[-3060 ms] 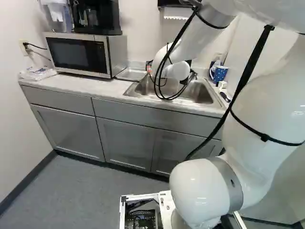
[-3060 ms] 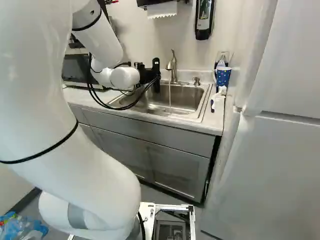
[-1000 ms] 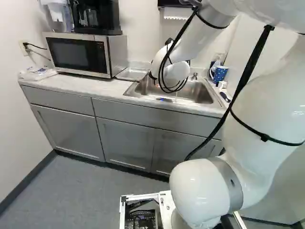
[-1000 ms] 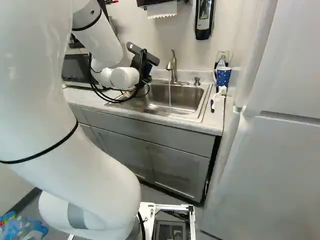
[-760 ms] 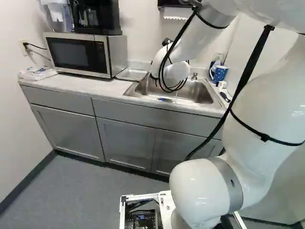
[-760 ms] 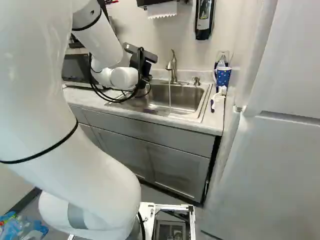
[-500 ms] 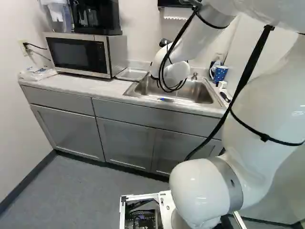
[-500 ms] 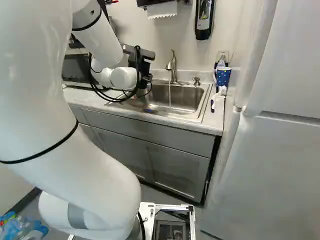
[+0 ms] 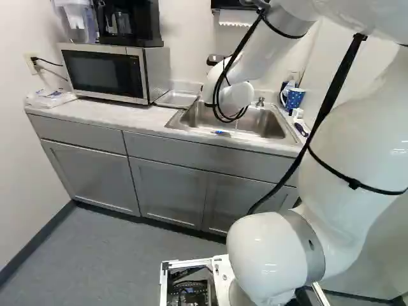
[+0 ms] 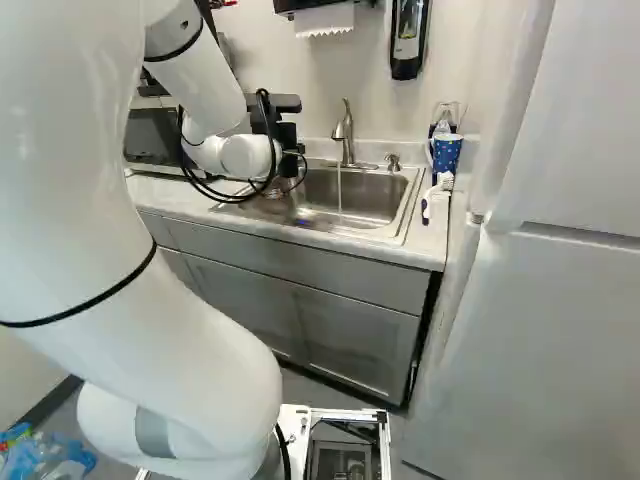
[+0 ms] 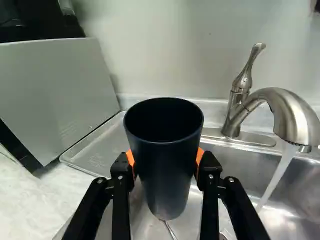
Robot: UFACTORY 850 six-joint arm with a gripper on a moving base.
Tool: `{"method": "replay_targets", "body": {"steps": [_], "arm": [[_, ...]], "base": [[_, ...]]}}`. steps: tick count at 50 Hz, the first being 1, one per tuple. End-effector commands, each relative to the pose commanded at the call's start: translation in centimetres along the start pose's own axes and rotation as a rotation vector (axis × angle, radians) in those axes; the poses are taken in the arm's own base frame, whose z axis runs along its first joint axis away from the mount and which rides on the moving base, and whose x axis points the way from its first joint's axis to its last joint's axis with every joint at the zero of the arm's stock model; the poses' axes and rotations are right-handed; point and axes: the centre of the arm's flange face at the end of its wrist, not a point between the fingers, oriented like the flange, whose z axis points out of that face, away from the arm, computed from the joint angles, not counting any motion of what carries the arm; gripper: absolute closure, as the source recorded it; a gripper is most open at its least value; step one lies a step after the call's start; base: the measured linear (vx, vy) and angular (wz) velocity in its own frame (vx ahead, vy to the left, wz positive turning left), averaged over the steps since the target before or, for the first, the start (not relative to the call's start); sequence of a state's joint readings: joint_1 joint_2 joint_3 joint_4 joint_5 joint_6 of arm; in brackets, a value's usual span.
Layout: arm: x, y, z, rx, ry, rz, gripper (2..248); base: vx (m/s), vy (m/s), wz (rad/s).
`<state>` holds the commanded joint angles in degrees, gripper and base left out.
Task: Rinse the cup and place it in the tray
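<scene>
At the left of the sink in the right base view is my gripper (image 10: 287,138), its fingertips hidden there. In the wrist view the gripper (image 11: 166,161) is shut on a dark blue cup (image 11: 167,172), with orange pads against opposite sides. The cup stands upright, mouth up, over the sink (image 11: 280,185). Water (image 11: 278,175) runs from the faucet (image 11: 292,112) beside the cup, not into it. A flat metal tray (image 11: 97,152) lies on the counter next to the sink, behind and beside the cup; the left base view also shows the tray (image 9: 176,99).
A microwave (image 9: 105,73) stands beside the tray with a coffee maker (image 9: 131,22) on top. Right of the sink are a blue dotted cup (image 10: 446,152) and a brush (image 10: 433,200). A soap dispenser (image 10: 407,40) and a towel dispenser (image 10: 325,18) hang on the wall.
Over three seconds my gripper has shifted left in the right base view, away from the faucet. In the last second its black wrist part has turned from tilted to nearly level. The base has stayed still.
</scene>
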<state>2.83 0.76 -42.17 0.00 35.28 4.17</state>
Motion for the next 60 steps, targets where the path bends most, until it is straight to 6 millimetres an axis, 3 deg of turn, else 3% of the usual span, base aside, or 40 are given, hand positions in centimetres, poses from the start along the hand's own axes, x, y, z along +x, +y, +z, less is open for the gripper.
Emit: {"method": "replay_targets", "body": {"steps": [12,60], "arm": [[0.1,-0.4,0.7,0.007,-0.001,-0.002,124],[1.6,-6.3,8.3,0.115,0.066,-0.024,124]], "base": [[0.0,0.0,0.0],[0.0,0.0,0.0]]}}
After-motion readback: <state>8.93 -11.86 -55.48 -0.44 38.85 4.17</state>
